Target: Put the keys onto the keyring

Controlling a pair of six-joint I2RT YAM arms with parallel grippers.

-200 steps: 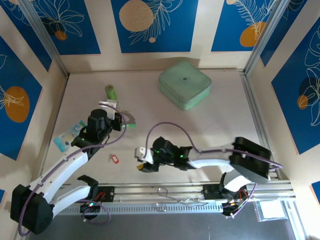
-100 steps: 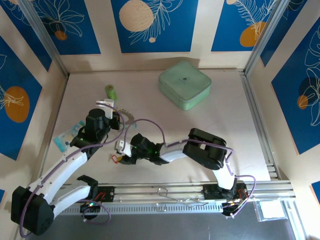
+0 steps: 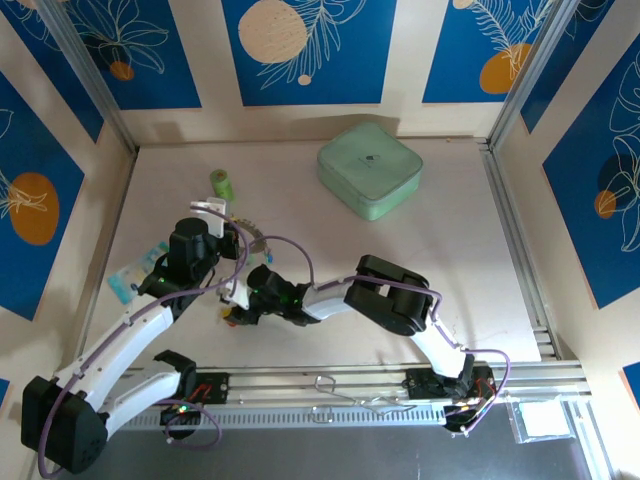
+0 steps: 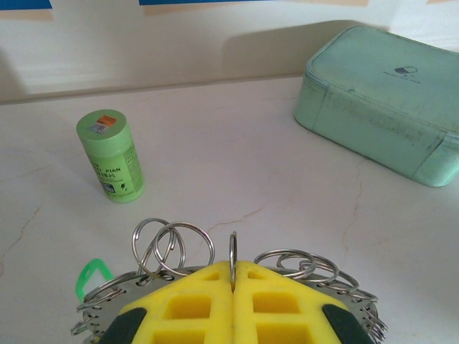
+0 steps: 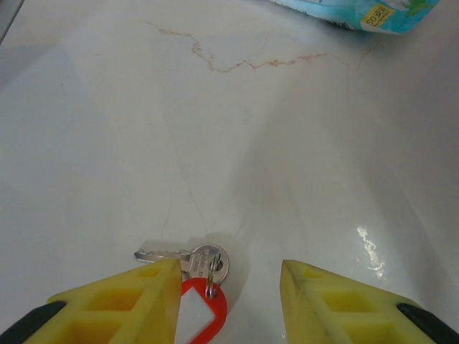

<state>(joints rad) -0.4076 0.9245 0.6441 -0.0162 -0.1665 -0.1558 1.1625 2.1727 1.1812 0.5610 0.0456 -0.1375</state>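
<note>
A: Where are the task's things found at this moment?

B: The keyring is held by the left jaws, which are pressed together on one of the thin small rings along its rim. A green tag is seen at that rim. Whether the ring is lifted clear of the table cannot be told. A red-tagged key lies flat on the table between the right jaws, which are spread apart with nothing held in them.

A: What could be spoiled from here?

B: The key is not centred. It is tucked against one jaw, while the other stands well apart from it. If the jaws are closed as placed, the key is likely to be swept across the glossy surface rather than pinched. Or only the plastic tag may be caught, so that the key is left dangling and hard to aim.

A: And on the ring side?

B: The keyring is gripped by a narrow wire only. It could be twisted, or dragged out of the grip, once a key is pushed against it. In the top view the two arms are crowded together, so a cable could be snagged.
</note>
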